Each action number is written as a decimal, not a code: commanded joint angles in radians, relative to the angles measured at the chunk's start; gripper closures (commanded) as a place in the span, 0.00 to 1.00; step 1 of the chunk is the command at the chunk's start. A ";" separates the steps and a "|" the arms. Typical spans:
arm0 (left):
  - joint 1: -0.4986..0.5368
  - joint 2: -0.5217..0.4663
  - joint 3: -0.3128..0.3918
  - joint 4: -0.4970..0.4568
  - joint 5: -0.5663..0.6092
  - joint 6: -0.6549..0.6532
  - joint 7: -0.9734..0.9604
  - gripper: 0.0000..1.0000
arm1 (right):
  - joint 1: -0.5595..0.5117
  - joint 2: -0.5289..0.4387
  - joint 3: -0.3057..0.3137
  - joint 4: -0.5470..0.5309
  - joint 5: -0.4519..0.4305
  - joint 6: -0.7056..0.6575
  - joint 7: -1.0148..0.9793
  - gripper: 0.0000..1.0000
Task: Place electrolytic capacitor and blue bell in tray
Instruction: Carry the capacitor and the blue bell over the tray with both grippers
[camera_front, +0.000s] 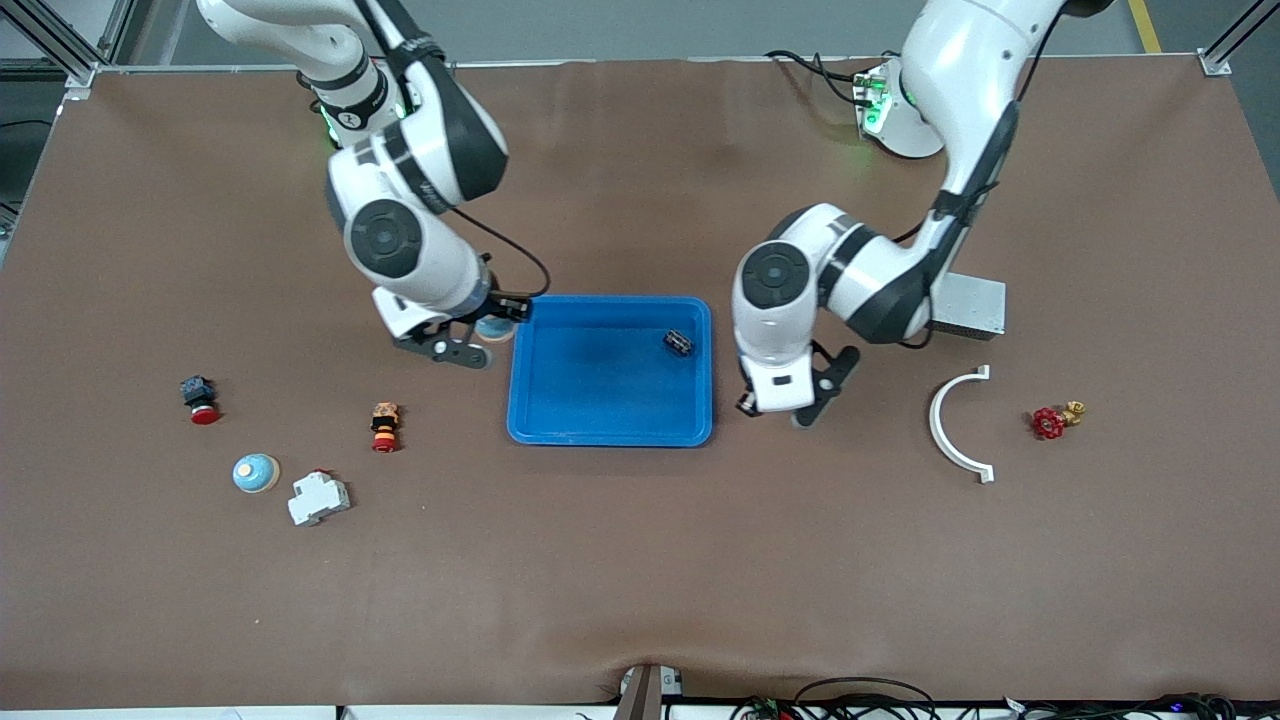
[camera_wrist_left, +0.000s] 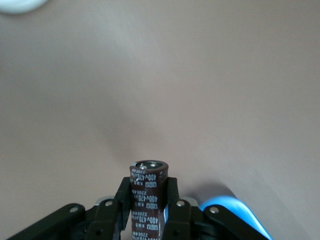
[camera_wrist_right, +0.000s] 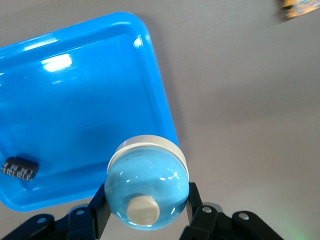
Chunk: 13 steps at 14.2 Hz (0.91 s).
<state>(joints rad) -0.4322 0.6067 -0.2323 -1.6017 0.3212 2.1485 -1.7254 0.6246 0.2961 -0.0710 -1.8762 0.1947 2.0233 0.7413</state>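
Observation:
The bright-blue tray (camera_front: 610, 425) lies mid-table and holds a small black part (camera_front: 678, 343). My right gripper (camera_front: 485, 335) is shut on a light-blue bell (camera_front: 493, 328) and holds it over the tray's rim at the right arm's end. In the right wrist view the bell (camera_wrist_right: 147, 182) sits between the fingers of that gripper (camera_wrist_right: 146, 202), over the tray's edge (camera_wrist_right: 75, 100). My left gripper (camera_front: 778, 410) hangs over the bare table beside the tray's other end. In the left wrist view that gripper (camera_wrist_left: 148, 189) is shut on a brown electrolytic capacitor (camera_wrist_left: 148, 185), with a tray corner (camera_wrist_left: 235, 212) beside it.
A second blue bell (camera_front: 256, 473), a white breaker (camera_front: 318, 498), a red push button (camera_front: 200, 400) and an orange-red button (camera_front: 385, 427) lie toward the right arm's end. A grey metal box (camera_front: 968, 305), a white curved piece (camera_front: 950, 425) and a red valve (camera_front: 1050, 422) lie toward the left arm's end.

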 joint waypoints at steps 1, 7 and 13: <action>-0.046 0.112 0.002 0.133 -0.039 -0.001 -0.046 1.00 | 0.040 0.024 -0.012 -0.069 0.020 0.121 0.036 0.86; -0.117 0.191 0.004 0.144 -0.077 0.122 -0.141 1.00 | 0.081 0.118 -0.012 -0.078 0.075 0.222 0.043 0.86; -0.132 0.223 0.005 0.147 -0.071 0.146 -0.122 0.00 | 0.129 0.192 -0.012 -0.077 0.112 0.304 0.043 0.86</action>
<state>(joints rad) -0.5594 0.8241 -0.2327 -1.4840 0.2606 2.2960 -1.8666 0.7398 0.4706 -0.0716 -1.9574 0.2886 2.3110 0.7763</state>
